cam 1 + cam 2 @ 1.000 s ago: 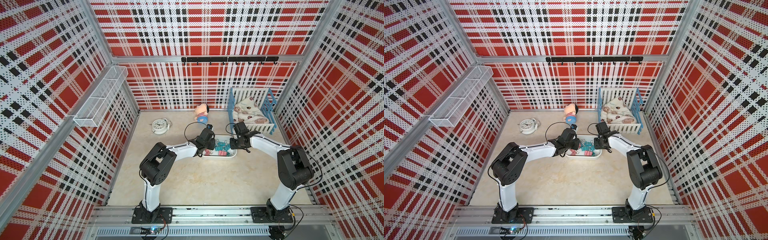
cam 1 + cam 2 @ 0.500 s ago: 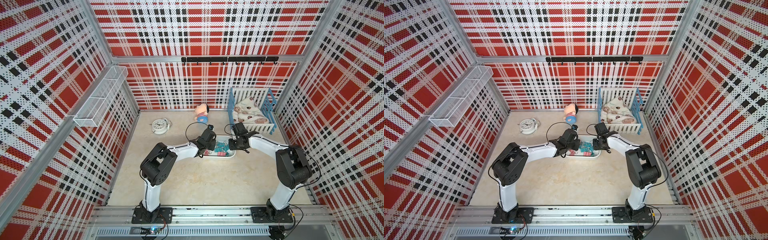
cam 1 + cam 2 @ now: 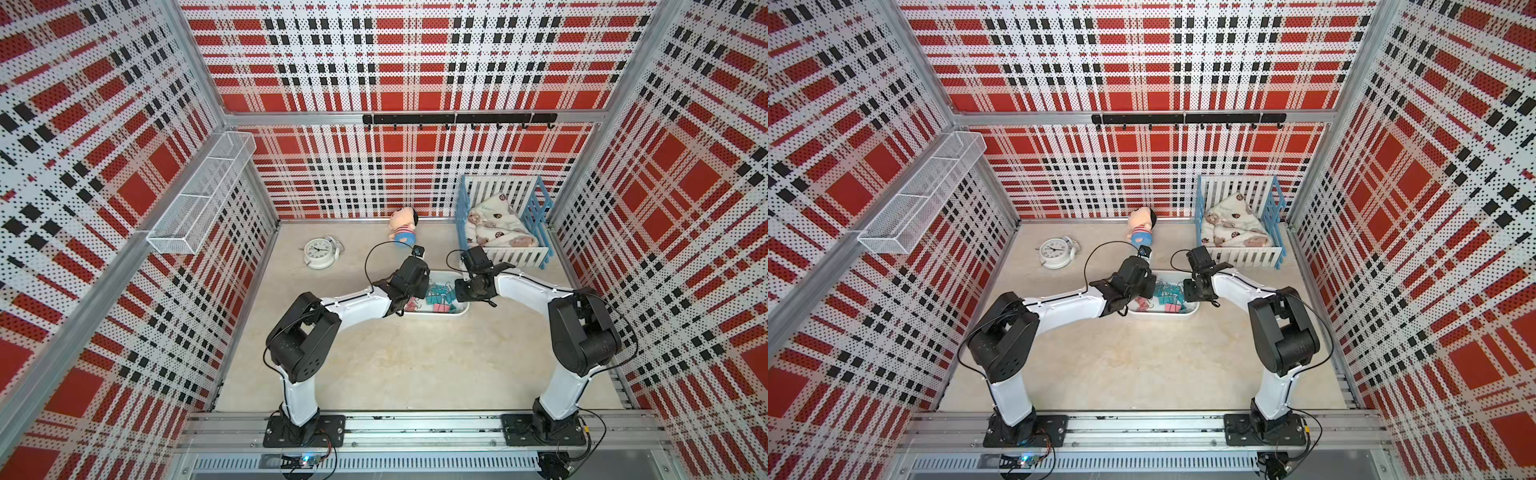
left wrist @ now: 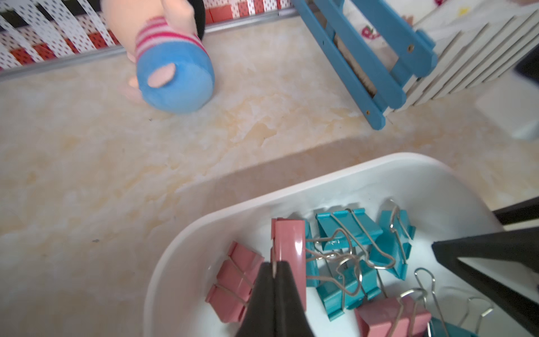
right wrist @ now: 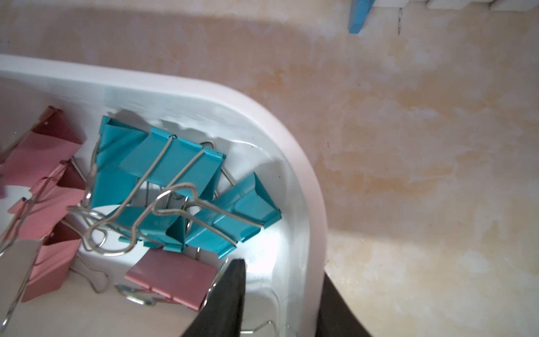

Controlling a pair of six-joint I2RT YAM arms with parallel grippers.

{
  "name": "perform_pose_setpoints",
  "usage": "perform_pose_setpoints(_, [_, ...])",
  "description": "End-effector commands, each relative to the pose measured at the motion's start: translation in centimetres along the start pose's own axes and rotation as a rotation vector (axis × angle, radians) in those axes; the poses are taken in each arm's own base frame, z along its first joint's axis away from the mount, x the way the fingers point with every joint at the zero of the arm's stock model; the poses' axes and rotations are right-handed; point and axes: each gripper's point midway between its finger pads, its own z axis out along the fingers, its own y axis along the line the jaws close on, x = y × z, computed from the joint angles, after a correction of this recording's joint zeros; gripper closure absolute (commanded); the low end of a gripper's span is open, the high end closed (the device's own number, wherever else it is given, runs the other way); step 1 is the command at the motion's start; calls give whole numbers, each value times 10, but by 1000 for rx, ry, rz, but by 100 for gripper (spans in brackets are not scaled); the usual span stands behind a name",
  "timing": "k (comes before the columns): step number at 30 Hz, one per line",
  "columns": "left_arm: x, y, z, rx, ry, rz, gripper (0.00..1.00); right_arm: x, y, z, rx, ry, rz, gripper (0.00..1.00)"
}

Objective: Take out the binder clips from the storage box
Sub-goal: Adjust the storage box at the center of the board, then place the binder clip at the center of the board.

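Currently: white round alarm clock [image 3: 319, 252] near back-left corner of beige table [image 3: 395, 374]. Left gripper [image 4: 274, 267] pinched shut on upright pink binder clip [image 4: 288, 242] at left end of shallow white plastic storage box [image 3: 434, 315], mid-table toward back edge. Other pink and teal binder clips [image 3: 440, 291] piled inside. Right gripper [image 5: 283, 268] part open astride storage box's right-end wall, one finger [image 5: 230, 294] inside. Blue-and-white slatted toy crib [image 3: 505, 232] in back-right corner.
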Motion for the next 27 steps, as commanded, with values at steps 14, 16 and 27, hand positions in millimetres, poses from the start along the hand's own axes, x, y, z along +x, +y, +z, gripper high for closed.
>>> perform_pose_setpoints(14, [1,53,-95,-156,-56,22,100,-11,17,5,-44,-1,-34,60])
perform_pose_setpoints(16, [9,61,-102,-180,-39,12,100,-10,18,5,-47,2,-38,60])
perform_pose_setpoints(27, [54,31,-107,-112,44,-13,100,-12,22,2,-61,-3,-57,53])
